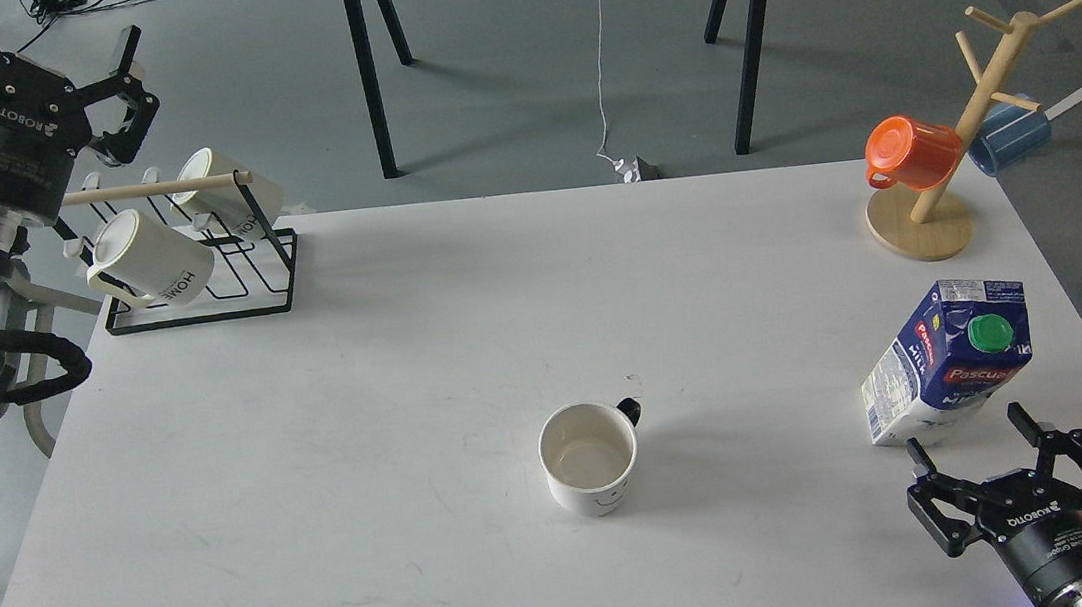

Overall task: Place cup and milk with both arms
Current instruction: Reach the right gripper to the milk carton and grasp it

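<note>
The cup (590,459), a white mug with a black handle and a small smiley face, stands upright and empty at the table's middle front. The milk (949,361), a blue-and-white Pascual carton with a green cap, stands upright at the right. My right gripper (969,431) is open just in front of the carton, fingers pointing at it, not touching. My left gripper (31,40) is open and empty, raised at the far left beyond the table's back corner, far from the cup.
A black wire rack (196,269) with two cream HOME mugs (149,259) stands at the back left, close under my left arm. A wooden mug tree (948,160) with an orange cup (907,152) stands at the back right. The white table (365,443) spreads between them.
</note>
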Robot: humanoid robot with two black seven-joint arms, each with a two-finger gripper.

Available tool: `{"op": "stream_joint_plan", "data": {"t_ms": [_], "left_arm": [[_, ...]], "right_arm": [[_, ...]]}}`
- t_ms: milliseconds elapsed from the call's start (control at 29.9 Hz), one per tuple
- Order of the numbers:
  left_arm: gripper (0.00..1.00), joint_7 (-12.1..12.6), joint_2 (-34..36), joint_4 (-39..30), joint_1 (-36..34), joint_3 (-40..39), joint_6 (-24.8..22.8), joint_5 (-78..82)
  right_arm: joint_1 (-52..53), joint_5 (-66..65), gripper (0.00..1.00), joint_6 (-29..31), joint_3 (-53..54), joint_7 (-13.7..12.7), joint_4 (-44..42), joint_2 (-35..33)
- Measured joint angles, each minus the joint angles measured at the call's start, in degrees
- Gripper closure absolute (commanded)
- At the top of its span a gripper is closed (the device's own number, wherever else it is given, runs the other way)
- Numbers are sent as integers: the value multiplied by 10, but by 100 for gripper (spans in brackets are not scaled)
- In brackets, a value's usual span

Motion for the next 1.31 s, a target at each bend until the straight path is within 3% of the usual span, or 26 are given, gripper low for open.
{"op": "stream_joint_plan", "data": {"t_ms": [1306], "left_arm": [[0, -3, 16, 0, 4, 1, 19, 2]], "right_arm": [[11, -30, 0, 0, 6, 4, -19, 0]]}}
